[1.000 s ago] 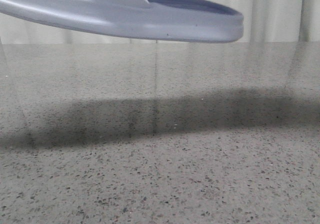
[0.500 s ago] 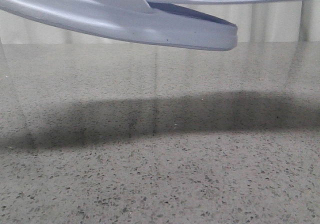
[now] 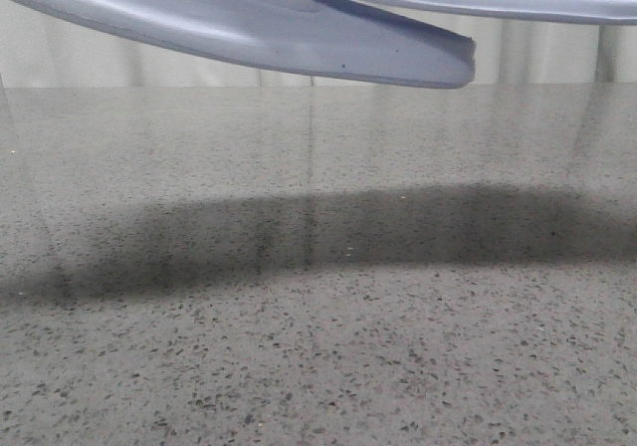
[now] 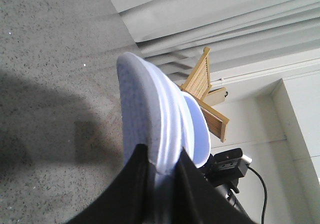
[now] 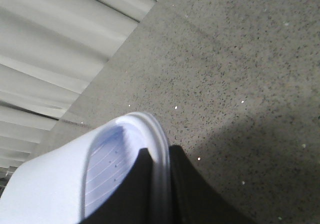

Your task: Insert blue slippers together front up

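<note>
No text, label, brand or number can be read anywhere

Open speckled tabletop (image 3: 318, 366) lies beneath my two raised slippers (image 3: 299, 48); only their shadow (image 3: 328, 232) crosses it, nothing blocking passage.

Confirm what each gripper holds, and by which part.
Each holds one of the blue slippers, pinched at the sole's edge: left gripper on the left slipper, right gripper on the right slipper. Both are lifted off the table.
</note>
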